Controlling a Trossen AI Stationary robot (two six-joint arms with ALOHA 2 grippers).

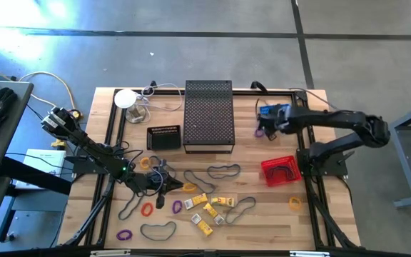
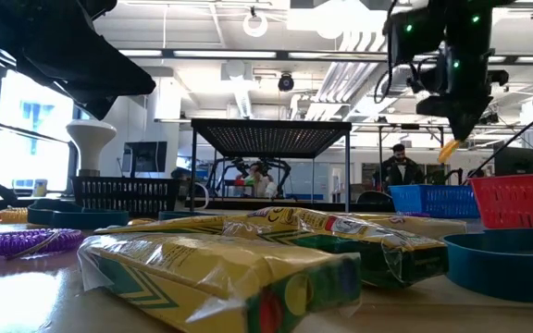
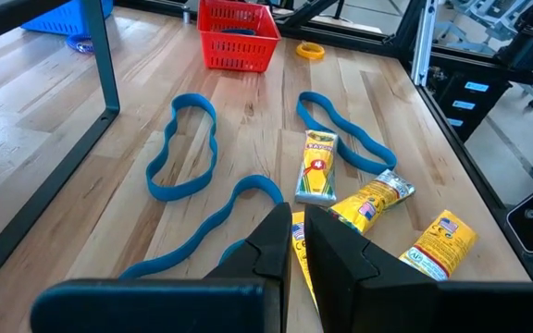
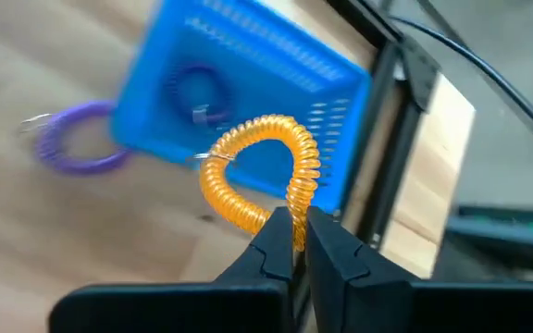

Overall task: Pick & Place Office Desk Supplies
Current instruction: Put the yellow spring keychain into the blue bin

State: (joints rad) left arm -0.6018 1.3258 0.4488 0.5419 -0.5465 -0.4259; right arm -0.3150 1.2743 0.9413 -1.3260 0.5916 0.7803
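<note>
blocked: tall black mesh rack mid-table | open: bare wood between red basket and blue basket

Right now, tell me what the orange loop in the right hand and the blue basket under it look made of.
Orange loop: a coiled, springy cord, glossy, probably plastic, pinched in the right hand. Blue basket: moulded plastic by its slotted walls, matte.

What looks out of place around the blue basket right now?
A purple coil loop lies on the wood just outside the blue basket while another purple loop sits inside, so it may have missed. The right end effector holds an orange coil over the basket.
</note>
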